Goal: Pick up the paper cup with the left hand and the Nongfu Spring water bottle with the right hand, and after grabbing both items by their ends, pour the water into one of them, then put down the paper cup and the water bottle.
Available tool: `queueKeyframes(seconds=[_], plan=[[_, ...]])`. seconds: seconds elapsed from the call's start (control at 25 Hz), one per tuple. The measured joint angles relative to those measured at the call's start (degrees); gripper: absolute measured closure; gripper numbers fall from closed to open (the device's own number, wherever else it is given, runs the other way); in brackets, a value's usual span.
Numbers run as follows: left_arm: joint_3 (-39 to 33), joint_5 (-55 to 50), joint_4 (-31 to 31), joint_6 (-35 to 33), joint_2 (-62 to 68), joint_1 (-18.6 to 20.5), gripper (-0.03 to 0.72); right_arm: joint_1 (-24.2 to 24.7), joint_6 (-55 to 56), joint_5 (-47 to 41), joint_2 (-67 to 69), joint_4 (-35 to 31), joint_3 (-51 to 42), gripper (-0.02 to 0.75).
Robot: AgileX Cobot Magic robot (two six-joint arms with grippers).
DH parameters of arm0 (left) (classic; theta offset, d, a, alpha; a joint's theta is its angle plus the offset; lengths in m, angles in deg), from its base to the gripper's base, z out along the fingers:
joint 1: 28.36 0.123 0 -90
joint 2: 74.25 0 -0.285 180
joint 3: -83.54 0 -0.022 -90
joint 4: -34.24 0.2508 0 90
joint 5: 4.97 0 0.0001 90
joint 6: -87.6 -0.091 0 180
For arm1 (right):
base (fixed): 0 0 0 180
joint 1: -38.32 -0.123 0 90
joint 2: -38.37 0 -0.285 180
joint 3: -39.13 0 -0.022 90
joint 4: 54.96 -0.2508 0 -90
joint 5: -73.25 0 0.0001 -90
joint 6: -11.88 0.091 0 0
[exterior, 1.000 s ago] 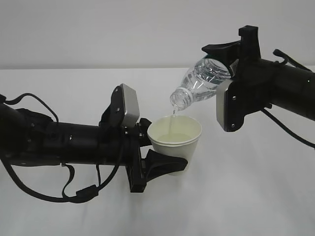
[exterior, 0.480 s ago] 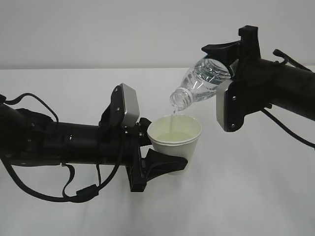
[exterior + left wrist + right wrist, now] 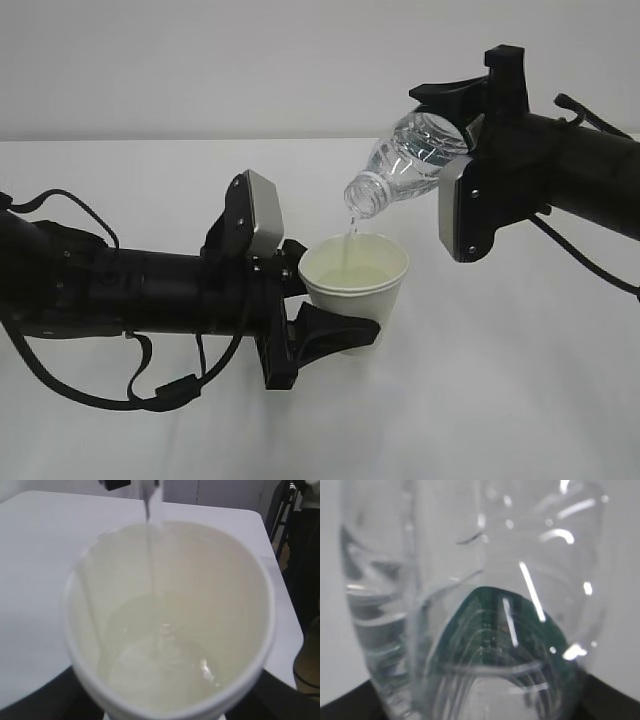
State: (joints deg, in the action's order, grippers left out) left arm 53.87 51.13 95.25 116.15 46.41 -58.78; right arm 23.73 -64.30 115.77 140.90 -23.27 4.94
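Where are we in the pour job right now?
Done: both pickups. The left hand holds the paper cup off the table; the right hand holds the tilted Nongfu Spring water bottle. In hand: a thin stream of water falls into the partly filled cup. Left: stop pouring, then set both down.

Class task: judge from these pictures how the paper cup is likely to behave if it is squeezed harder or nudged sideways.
The paper cup has thin paper walls, so a harder squeeze from the left pincer would probably buckle it. Water now sits in it, so it likely feels bottom-heavy, and a nudge may slosh it. It tapers toward the base, so it might tip easily.
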Motion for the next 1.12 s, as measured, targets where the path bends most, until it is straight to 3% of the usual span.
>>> queueKeyframes(seconds=[1.12], plan=[[0.00, -0.09, -0.50, 0.00, 0.00, 0.00, 0.242, 0.00, 0.00, 0.09, 0.00, 0.52, 0.00, 0.292]])
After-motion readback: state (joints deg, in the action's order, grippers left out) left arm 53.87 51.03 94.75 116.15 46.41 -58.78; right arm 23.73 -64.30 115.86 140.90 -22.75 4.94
